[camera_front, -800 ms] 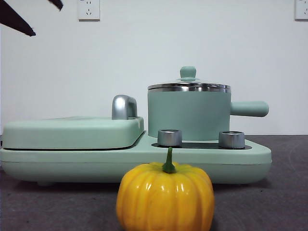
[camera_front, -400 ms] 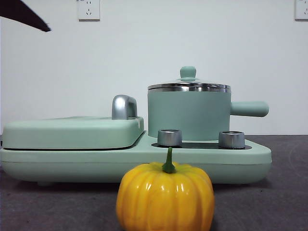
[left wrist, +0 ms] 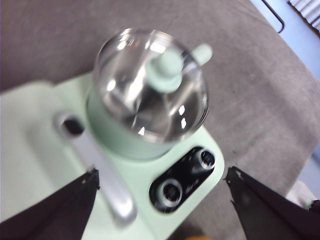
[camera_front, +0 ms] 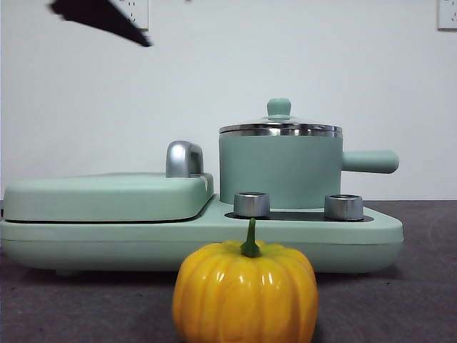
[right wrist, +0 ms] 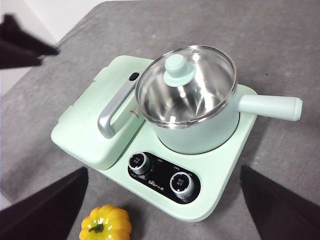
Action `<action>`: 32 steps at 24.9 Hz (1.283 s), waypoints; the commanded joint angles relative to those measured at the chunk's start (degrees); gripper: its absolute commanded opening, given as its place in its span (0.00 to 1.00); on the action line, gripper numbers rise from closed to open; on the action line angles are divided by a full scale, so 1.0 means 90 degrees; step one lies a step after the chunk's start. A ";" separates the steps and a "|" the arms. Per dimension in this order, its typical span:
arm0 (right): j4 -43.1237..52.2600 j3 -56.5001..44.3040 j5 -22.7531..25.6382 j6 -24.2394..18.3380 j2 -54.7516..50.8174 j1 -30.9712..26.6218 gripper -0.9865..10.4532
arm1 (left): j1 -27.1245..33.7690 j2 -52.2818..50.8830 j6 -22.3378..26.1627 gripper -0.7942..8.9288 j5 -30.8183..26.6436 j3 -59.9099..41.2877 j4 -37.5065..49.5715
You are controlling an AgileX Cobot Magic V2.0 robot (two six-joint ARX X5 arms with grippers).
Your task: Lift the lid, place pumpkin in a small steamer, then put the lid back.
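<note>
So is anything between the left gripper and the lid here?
Nothing visible. The left gripper is open, higher than the lid but still off to the left of the lid, which sits on the small steamer; the knob is uncovered.

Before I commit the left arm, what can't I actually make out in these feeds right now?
- Small steamer: the front view is level, so its inside is hidden by its own wall.
- Lid: left wrist view is motion-blurred; the knob and rim are smeared.
- Pumpkin: cut off by the front view's bottom edge; only a sliver shows in the left wrist view.
- Left gripper: a dark blurred streak in the front view.
</note>
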 commanded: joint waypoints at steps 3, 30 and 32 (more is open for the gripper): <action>0.0041 0.0121 -0.0044 0.0015 0.0036 0.0022 0.51 | -0.0345 0.0957 0.0607 0.51 0.0027 0.0998 -0.0010; 0.0066 0.0121 -0.0039 -0.0012 0.0044 0.0022 0.51 | -0.1290 0.3327 0.1962 0.43 -0.1358 0.1957 0.1605; 0.0066 0.0121 -0.0036 -0.0012 0.0041 0.0022 0.51 | -0.1290 0.3330 0.1962 0.43 -0.1358 0.1957 0.1579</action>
